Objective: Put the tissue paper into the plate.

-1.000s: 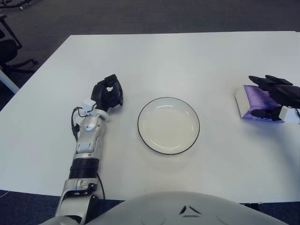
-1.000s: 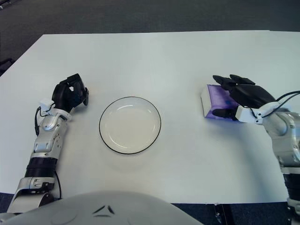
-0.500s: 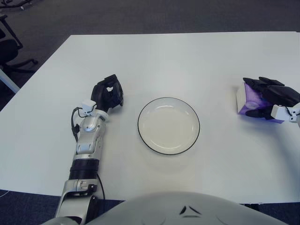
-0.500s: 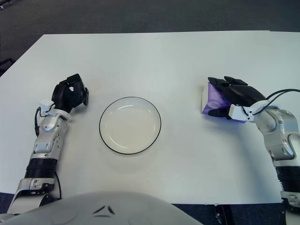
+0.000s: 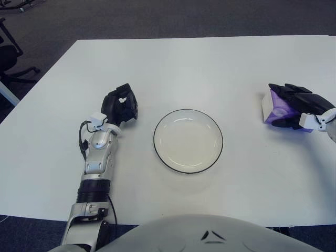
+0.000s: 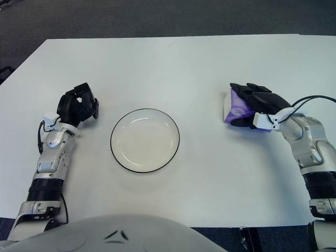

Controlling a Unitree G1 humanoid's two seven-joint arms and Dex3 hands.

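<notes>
Right hand (image 6: 251, 104) now has its fingers open around the purple tissue pack (image 6: 233, 108); a second ago it was only lying over it, and the pack is now tipping up and sitting slightly nearer the plate (image 6: 145, 139). Grasp is not secured yet, so closing the fingers, then carrying left to the empty plate is probably next. Left hand (image 6: 77, 105) is idling curled, holding nothing, left of the plate.
</notes>
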